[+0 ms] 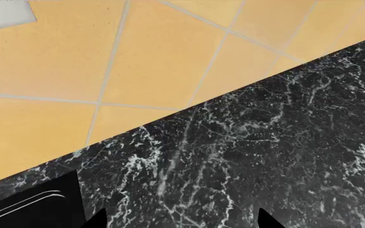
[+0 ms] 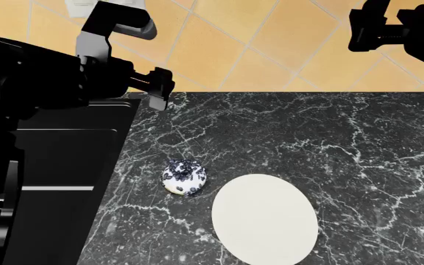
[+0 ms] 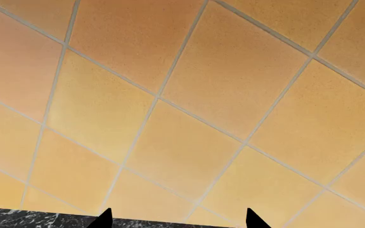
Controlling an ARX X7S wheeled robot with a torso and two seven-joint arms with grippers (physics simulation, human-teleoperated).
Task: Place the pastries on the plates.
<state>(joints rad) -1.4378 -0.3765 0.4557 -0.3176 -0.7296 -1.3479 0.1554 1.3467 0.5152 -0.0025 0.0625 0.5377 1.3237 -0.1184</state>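
Iced pastry (image 2: 185,176) beside cream plate (image 2: 265,218), seemingly apart

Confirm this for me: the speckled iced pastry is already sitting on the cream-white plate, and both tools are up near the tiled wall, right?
Not quite. In the head view the iced pastry sits on the black marble counter beside the cream-white plate, not on it. The rest holds: the left tool and right tool are both up near the tiled wall.

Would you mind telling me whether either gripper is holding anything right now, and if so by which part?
Nothing is held. The left gripper and right gripper both show empty gaps between their fingertips; the iced pastry lies untouched beside the cream plate.
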